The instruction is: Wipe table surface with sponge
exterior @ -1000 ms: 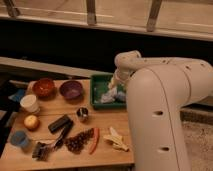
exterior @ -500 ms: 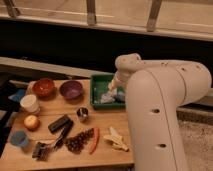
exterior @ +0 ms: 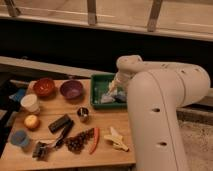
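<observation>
The wooden table [exterior: 100, 150] fills the lower left of the camera view. At its back right stands a green tray [exterior: 97, 79]. In the tray lies a light-blue block [exterior: 120, 97] that I take for the sponge, next to a whitish cloth [exterior: 104, 98]. My gripper [exterior: 113, 86] hangs over the tray's right half, just above the sponge, pointing down. It is open and I see nothing held in it. The bulky white arm [exterior: 160, 110] covers the table's right side.
A red bowl [exterior: 44, 87] and a purple bowl [exterior: 71, 89] stand at the back left. Further forward are a white cup [exterior: 30, 103], an orange fruit [exterior: 31, 121], a blue cup [exterior: 20, 138], a small metal cup [exterior: 83, 114], dark tools [exterior: 60, 123], a red chilli [exterior: 94, 140] and a banana [exterior: 115, 138].
The gripper has dipped slightly lower over the green tray. Nothing on the table has moved.
</observation>
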Controlling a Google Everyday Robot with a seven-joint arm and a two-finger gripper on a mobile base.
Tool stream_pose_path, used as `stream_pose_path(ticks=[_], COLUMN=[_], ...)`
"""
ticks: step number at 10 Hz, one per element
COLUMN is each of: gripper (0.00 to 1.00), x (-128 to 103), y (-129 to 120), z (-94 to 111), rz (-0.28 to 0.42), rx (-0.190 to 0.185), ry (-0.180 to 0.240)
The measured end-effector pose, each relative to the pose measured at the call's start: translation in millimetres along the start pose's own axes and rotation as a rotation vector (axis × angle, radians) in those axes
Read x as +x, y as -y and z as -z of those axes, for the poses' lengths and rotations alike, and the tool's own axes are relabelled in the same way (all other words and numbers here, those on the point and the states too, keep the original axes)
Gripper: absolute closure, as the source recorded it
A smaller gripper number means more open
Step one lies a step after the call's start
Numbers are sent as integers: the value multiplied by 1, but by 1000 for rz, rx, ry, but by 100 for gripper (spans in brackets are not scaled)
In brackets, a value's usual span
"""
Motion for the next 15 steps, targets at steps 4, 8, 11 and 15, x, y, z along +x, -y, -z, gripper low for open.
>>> stream_pose_path(ticks=[4,8,11,15], gripper=[38,38,38,38], x=[-1,0,1,0], y=[5,1,6,20], z=[4,0,-6,-3], rz=[0,45,55,62], rx=[-182,-99,-35,24], ry=[16,9,-3,6])
